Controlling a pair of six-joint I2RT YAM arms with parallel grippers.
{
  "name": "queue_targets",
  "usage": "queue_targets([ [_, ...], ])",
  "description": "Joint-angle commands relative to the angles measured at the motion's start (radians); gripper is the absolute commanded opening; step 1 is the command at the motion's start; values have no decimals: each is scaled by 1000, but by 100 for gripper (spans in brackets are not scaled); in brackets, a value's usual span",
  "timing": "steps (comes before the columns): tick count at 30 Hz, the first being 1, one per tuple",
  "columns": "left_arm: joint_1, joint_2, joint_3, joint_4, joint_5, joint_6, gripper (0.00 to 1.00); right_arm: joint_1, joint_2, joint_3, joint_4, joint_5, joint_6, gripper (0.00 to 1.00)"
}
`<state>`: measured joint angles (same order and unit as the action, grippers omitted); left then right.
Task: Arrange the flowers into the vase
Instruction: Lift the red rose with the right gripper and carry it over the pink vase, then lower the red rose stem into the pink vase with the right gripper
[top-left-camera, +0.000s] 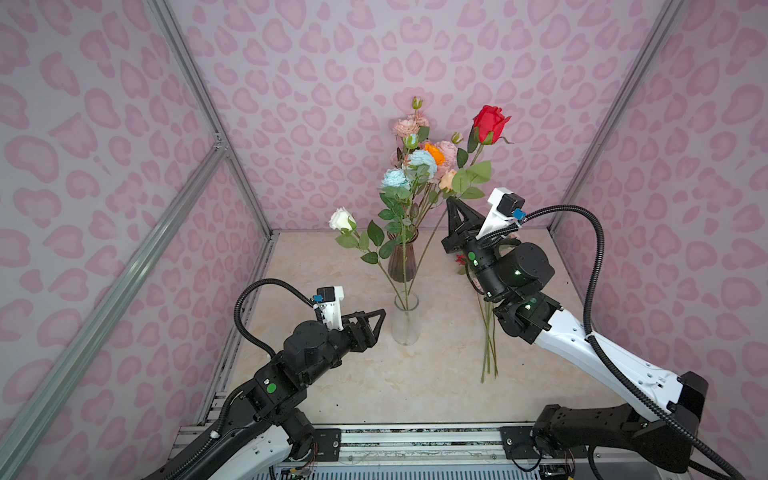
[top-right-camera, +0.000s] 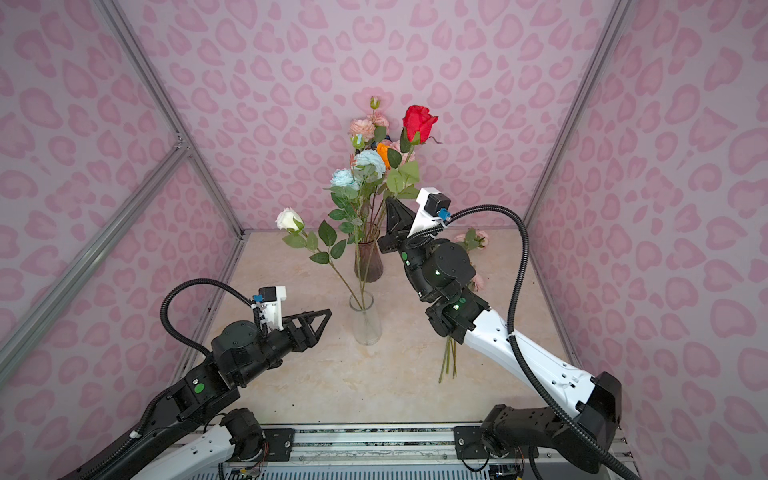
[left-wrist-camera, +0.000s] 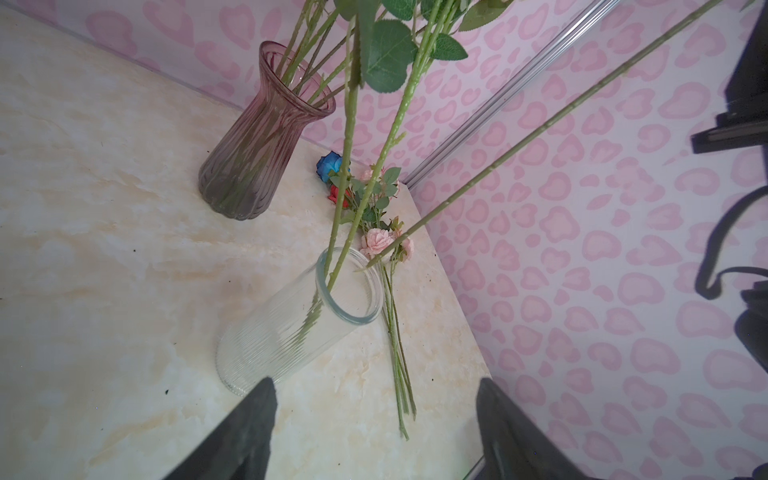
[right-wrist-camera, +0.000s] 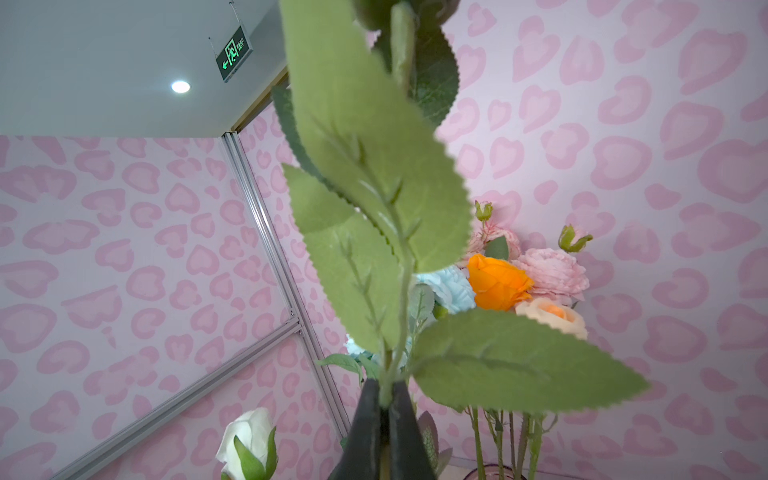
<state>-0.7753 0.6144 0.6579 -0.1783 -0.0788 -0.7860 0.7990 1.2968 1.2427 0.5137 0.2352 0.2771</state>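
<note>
On your left, the left gripper (top-left-camera: 380, 318) hovers low, just beside the clear vase (top-left-camera: 406, 328), with its jaws apart and nothing between them. A white rose (top-left-camera: 343, 219) stands in this vase and leans to the left. Behind it, the purple vase (top-left-camera: 402, 262) holds an upright bunch (top-left-camera: 419, 162) of mixed blooms. Further right, your right gripper (top-left-camera: 452, 205) is clamped on the stem of the red rose (top-left-camera: 490, 122). The long axis of this rose is steep and slanted. The bloom points up and right, above the gripper, and the lower end reaches the clear vase's rim below it. You cannot tell if this end is inside. More flowers (top-left-camera: 489, 353) lie flat on the table (top-left-camera: 332, 374) under the right arm.
</note>
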Motion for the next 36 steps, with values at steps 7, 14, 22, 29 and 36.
queue_targets([
  [7,-1,-26,-6,11,-19,-2,77,42,16,-154,89,60,49,0],
  [14,0,-18,-34,27,-24,-5,77,65,19,-267,60,91,90,2],
  [22,0,-18,-71,39,-21,-21,77,67,79,-298,23,64,144,6],
  [29,0,-32,-89,33,-30,-27,77,77,114,-318,16,61,177,16],
  [36,0,-48,-114,35,-35,-39,77,84,97,-338,-4,62,181,26],
])
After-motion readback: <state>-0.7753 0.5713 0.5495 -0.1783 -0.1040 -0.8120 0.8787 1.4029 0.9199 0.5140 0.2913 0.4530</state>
